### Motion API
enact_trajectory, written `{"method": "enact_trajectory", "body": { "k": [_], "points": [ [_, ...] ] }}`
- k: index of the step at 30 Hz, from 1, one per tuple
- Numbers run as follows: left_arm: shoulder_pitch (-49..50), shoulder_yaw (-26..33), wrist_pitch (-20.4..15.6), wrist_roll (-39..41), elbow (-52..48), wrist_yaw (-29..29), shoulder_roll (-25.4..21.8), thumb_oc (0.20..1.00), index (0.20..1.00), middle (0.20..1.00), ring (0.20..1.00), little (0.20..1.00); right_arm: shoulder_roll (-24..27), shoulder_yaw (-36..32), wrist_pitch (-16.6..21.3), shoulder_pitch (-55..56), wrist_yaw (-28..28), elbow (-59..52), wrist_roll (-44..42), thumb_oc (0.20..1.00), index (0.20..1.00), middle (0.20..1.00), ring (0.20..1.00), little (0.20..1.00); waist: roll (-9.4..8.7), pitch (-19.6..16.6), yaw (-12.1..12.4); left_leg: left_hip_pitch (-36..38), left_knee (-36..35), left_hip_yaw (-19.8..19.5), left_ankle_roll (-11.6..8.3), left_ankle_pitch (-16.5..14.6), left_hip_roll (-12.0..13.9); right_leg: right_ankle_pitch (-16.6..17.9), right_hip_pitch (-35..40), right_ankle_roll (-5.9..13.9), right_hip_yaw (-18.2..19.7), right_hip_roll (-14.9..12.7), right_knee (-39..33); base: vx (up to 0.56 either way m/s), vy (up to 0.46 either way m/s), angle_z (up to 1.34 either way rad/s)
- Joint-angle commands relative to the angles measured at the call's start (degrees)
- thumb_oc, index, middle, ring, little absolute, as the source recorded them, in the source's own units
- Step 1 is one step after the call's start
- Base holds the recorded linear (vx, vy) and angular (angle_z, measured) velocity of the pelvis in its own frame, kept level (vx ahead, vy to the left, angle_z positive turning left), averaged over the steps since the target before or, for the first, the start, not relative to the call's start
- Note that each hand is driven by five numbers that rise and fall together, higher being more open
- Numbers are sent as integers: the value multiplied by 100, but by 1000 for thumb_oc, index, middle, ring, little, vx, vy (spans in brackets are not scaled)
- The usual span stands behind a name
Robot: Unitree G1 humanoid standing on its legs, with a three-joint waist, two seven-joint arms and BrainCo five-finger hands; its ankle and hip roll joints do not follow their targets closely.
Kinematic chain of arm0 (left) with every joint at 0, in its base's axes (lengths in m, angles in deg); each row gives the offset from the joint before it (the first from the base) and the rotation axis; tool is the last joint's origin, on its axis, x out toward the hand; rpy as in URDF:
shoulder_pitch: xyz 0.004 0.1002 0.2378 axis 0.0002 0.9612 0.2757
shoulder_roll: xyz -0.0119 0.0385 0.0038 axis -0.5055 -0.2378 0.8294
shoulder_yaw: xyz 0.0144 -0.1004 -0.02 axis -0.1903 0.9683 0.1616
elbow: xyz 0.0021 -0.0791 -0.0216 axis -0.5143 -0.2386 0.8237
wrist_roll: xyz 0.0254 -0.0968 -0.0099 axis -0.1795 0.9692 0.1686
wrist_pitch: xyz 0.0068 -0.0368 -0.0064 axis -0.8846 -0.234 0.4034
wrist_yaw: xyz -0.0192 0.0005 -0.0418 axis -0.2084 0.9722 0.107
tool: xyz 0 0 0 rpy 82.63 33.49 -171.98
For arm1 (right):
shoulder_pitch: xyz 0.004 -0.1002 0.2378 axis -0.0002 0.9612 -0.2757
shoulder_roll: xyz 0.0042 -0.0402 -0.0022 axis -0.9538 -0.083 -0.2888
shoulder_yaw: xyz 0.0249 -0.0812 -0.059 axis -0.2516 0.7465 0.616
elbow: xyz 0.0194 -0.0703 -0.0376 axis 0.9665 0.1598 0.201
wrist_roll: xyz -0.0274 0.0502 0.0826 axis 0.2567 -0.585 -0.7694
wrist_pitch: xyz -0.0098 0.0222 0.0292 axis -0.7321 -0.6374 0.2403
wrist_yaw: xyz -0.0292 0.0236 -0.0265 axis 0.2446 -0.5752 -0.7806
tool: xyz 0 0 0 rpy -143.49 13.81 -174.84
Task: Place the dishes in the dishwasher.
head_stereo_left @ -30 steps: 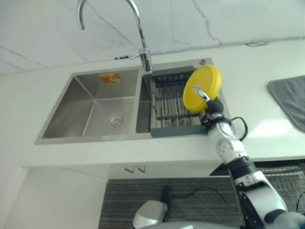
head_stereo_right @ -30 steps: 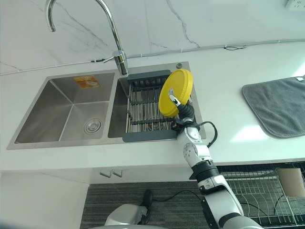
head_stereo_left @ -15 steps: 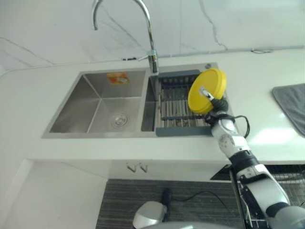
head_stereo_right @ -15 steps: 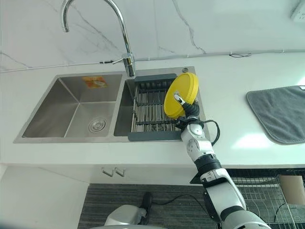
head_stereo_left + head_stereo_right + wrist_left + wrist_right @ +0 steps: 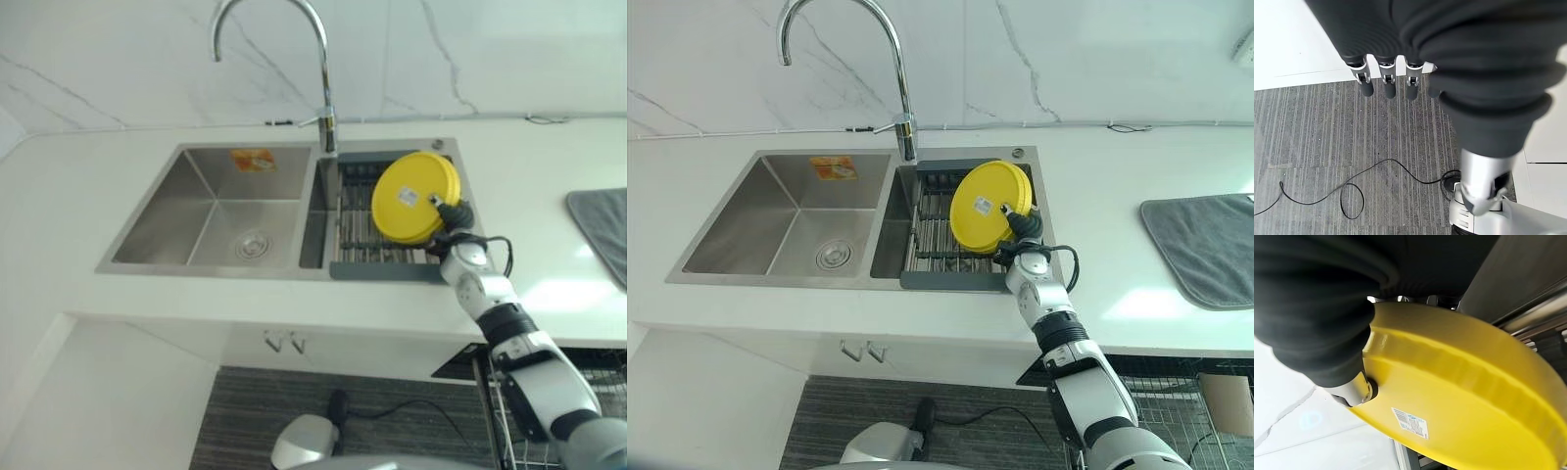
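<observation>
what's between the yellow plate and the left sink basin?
The dark drying rack, which the yellow plate in the right hand overhangs, then the divider wall to the left basin. Clearest in the right eye view.

Two head cameras looking steeply down from well above, set slightly apart, both sharing the sink (image 5: 794, 220) and white desk (image 5: 1097, 166), left wrist camera facing down at the grey floor (image 5: 1327, 161), right wrist camera very close against a yellow plate (image 5: 1459, 396)
</observation>
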Motion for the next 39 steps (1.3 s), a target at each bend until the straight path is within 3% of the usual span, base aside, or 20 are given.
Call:
{"method": "enact_trajectory", "body": {
  "k": [1,5,13,21,26,31,34,39],
  "points": [
    [-232,-516,76,-216,282,10,-120,1000,1000,1000,1000,1000,176,15,510,-502,-187,150,-2,200,200,200,200,200,257,-217,315,530,-1,254,-207,-474,361,-11,-608,250,155,-226,291,-33,-1,6],
    [-235,-532,69,-224,264,30,-96,1000,1000,1000,1000,1000,142,-4,700,-466,-202,46,-108,200,200,200,200,200,240,-227,313,551,-1,275,-203,-485,367,1,-604,253,152,-223,284,-10,-3,2],
    [-246,-570,12,-154,256,106,-59,1000,1000,1000,1000,1000,-73,-150,1911,-337,-659,-848,-312,200,200,200,200,200,214,-287,258,646,-1,376,-216,-532,440,17,-554,237,141,-154,208,-39,-36,-2],
    [-269,-488,-36,-276,299,98,-8,1000,1000,1000,1000,1000,-186,-153,2382,-198,-1039,-2149,92,200,200,200,200,200,111,-377,74,848,-1,604,-260,-719,564,-78,-475,247,245,-70,150,-29,-67,-7],
    [-284,-432,-100,-365,338,151,69,1000,1000,1000,1000,1000,-137,-264,2760,103,-1215,-3368,-52,200,200,200,200,200,18,-421,-259,920,-1,1067,-251,-697,679,40,-581,148,330,47,32,-143,-131,-31],
    [-373,-388,-197,-328,425,202,172,1000,1000,1000,1000,1000,71,-610,2862,583,-1269,-4452,-436,200,200,200,200,200,-51,-491,-672,1060,-1,1450,-274,-767,756,131,-712,143,598,184,-147,-101,-118,-33],
    [-381,-369,-314,-303,450,240,222,1000,1000,1000,1000,1000,195,-891,2825,988,-1135,-4908,-775,200,200,200,200,200,-89,-499,-944,1187,54,1671,-263,-832,777,159,-805,117,801,262,-182,-111,-159,-52],
    [-507,-363,-111,-414,468,474,253,1000,1000,1000,1000,1000,342,-1346,2943,1613,-753,-5222,-1240,200,200,200,200,200,-144,-457,-1381,1305,211,1995,-241,-891,834,184,-914,53,1115,407,-195,-95,-146,-64]
  ]
}}
